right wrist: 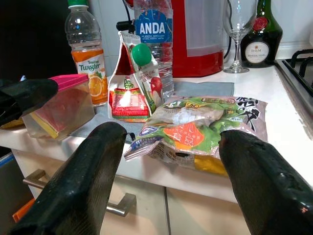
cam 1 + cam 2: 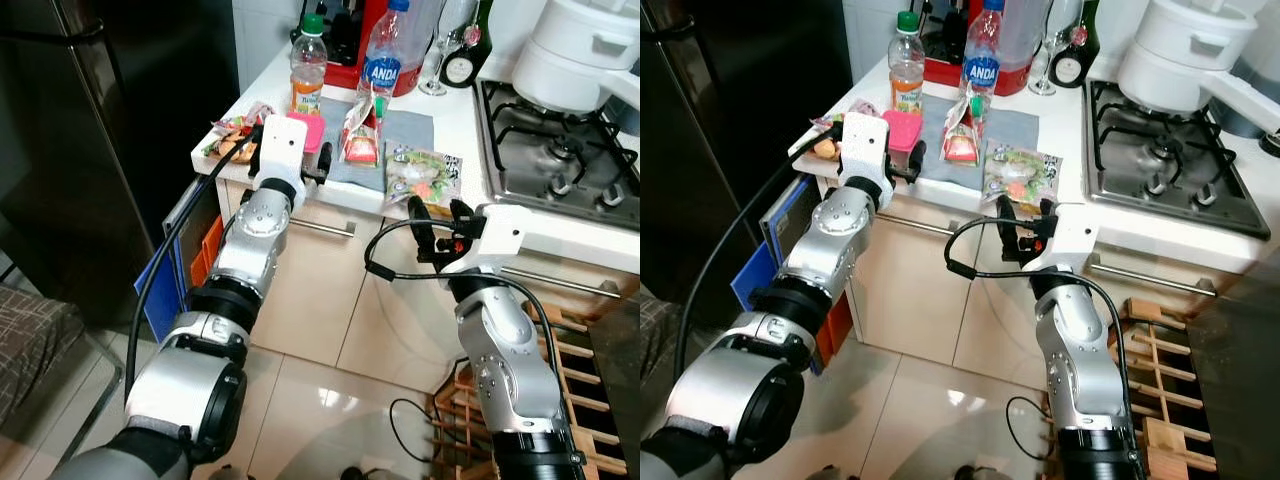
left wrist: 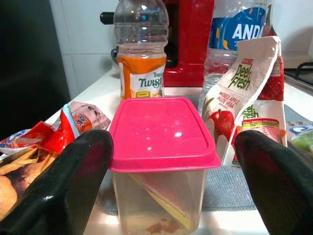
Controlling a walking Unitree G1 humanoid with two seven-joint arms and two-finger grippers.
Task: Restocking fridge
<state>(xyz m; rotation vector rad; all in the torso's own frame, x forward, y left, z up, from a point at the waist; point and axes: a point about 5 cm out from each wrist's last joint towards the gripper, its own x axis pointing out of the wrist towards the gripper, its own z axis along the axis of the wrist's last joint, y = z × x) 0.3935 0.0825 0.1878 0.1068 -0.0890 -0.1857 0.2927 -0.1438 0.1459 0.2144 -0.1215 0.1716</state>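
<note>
Left eye view: the counter held the groceries at its front edge, with the dark fridge off to the robot's left. The left gripper was raised to the pink-lidded container; the right gripper hung just in front of the green vegetable bag.

Right eye view: the same layout. Counted on the counter: one container, one orange juice bottle, one water bottle, one red-and-white pouch, one vegetable bag, and a heap of snack packets at the corner, too jumbled to count. One wine glass and one dark bottle stood behind.

Left wrist view: the left gripper's two black fingers were spread wide, gripping nothing, with the container squarely between them and just ahead. Its long axis ran away from the camera, so the fingers faced its long sides. The orange bottle stood close behind it, the pouch just beside.

Right wrist view: the right gripper's fingers were likewise parted and empty, flanking the vegetable bag, which lay flat with its long axis across the line of the fingers.

Key relation: the container lay straight ahead of the left gripper, the nearer arm for it.

Likely next step: I judged a short advance and a squeeze on the container's sides, then a carry left to the fridge.
</note>
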